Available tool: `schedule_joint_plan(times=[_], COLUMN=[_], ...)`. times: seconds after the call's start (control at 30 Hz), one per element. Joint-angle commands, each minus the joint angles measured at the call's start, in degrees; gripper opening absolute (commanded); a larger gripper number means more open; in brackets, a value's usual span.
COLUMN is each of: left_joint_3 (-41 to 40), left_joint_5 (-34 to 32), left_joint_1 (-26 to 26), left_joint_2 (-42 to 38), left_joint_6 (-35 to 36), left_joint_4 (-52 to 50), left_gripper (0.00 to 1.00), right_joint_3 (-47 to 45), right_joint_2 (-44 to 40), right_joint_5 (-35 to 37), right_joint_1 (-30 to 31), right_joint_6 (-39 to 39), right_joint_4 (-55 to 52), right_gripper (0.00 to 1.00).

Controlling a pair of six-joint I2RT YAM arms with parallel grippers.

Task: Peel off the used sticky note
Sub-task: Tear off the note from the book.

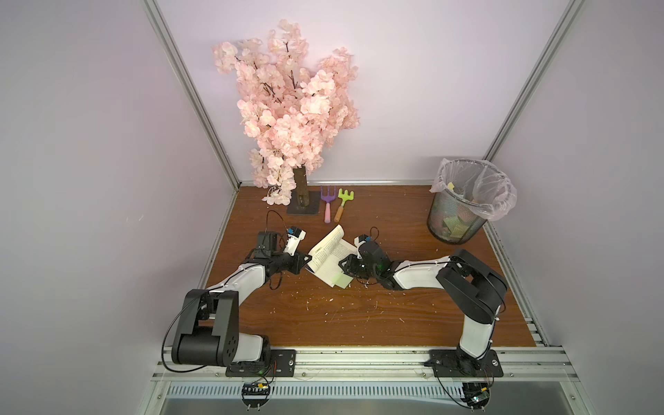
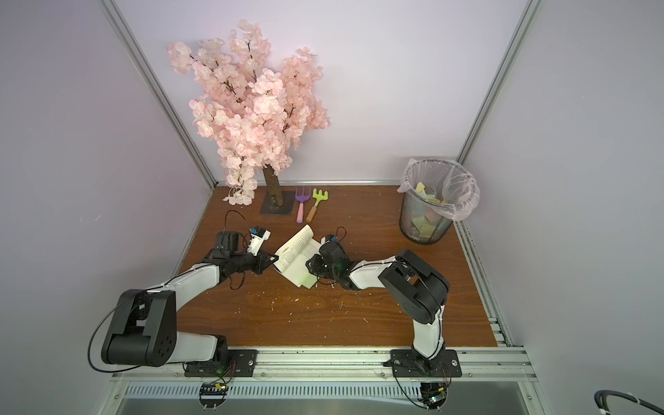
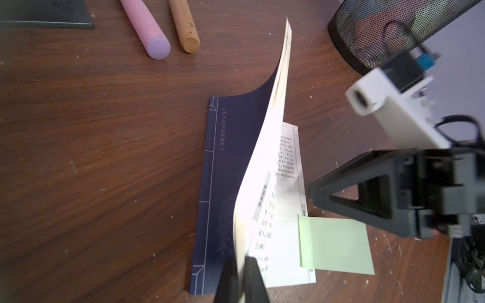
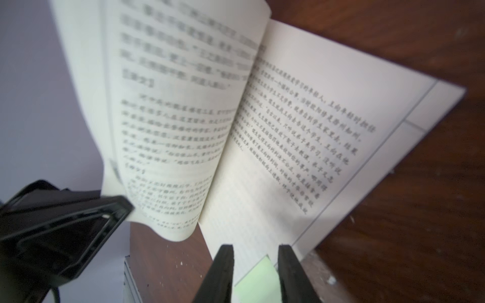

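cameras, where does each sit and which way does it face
Top views: above the front rail, facing down at the table; both arms show.
Left wrist: on left arm, facing the book; left pincer shows, shut.
Right wrist: on right arm, facing the pages; right pincer shows, open.
Wrist views share the book and sticky note.

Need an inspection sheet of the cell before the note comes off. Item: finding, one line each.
Surface: wooden table, scuffed, white specks scattered.
Job's things: book lying open, some pages lifted; green sticky note on the flat page, overhanging its edge.
Clutter: purple fork, green rake, blossom tree, bin holding paper scraps.
Hands: left hand shut on the book's lifted pages; right hand open, fingers either side of the note.
Cables: black cable looping above the left wrist, apart from the book.
Surroundings: lilac walls, metal frame posts.
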Motion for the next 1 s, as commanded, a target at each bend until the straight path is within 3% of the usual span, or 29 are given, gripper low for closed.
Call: schedule_joint_plan(times=[0.0,0.3,0.5,0.73,0.8,0.87,0.97], left_joint_3=[-1.4,-0.1,-0.3,-0.1,-0.1,-0.1,-0.2], left_joint_5=[-3.3,0.2,1.4,1.8,1.9,1.9,1.9], left_joint_1=[1.1,1.9,2.0,2.0,2.0,2.0,2.0], left_joint_2=[0.1,1.9,1.8,2.2,2.1,2.0,1.9], left_joint_6=[-0.8,-1.0,-0.9,-0.5,-0.5,-0.4,-0.2], left_joint_4=[0.4,-1.0,-1.3,-1.7,-1.7,-1.7,-2.0], left_gripper=[0.02,0.02,0.02,0.02,0.02,0.02,0.02], right_joint_3=[0.7,-10.1,-13.2,-13.4,-13.0,-12.9,-14.7], right_joint_2=[-6.4,-12.7,-8.7,-1.7,0.1,1.4,2.7], right_joint_5=[0.8,-5.2,-11.1,-15.4,-15.1,-13.9,-13.2], right_joint_1=[-0.6,0.1,2.3,3.4,3.3,3.0,1.9], right_joint_6=[-3.9,-2.5,0.1,6.7,8.5,10.4,14.1], right_joint_4=[-3.8,-2.4,4.7,17.2,19.2,20.2,25.0], right_gripper=[0.45,0.59,0.65,0.64,0.62,0.53,0.29])
